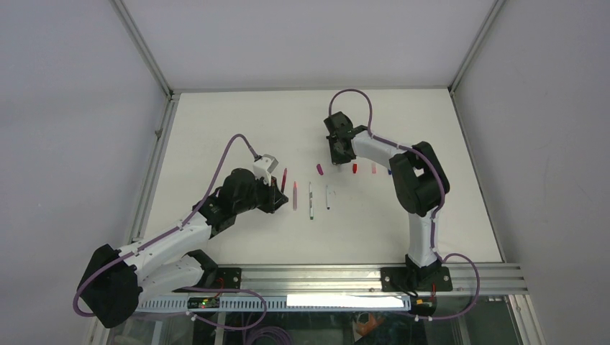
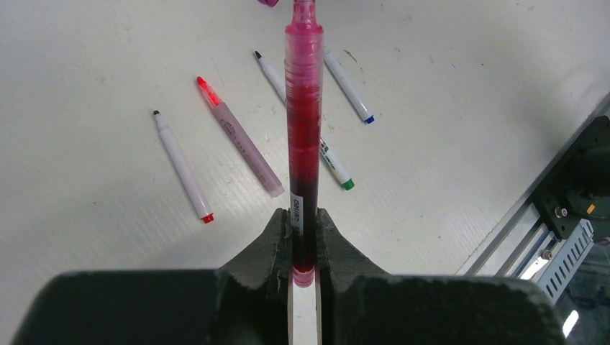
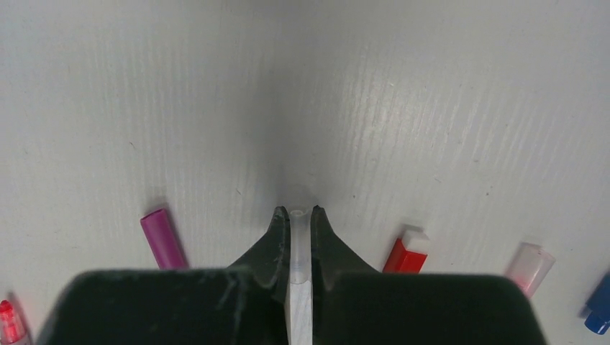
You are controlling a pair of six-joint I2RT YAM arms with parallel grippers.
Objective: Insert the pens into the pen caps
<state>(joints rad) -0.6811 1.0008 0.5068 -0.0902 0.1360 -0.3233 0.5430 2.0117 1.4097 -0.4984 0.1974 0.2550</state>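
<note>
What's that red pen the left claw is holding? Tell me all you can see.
The red pen is a slim, see-through pink plastic stick with dark red ink inside and a small white label low down. It is uncapped, and its narrower front end points away from the camera, up to the picture's top edge. The left gripper pinches it near its back end.

Dark red pen [image 2: 304,144] is seen at centre; pale pink pen [image 2: 241,140] is tipped red; magenta cap [image 3: 164,239] lower left; whitish cap [image 3: 298,226] lower centre; red cap [image 3: 407,256] white-ended; blue cap [image 3: 595,309] lower right.
</note>
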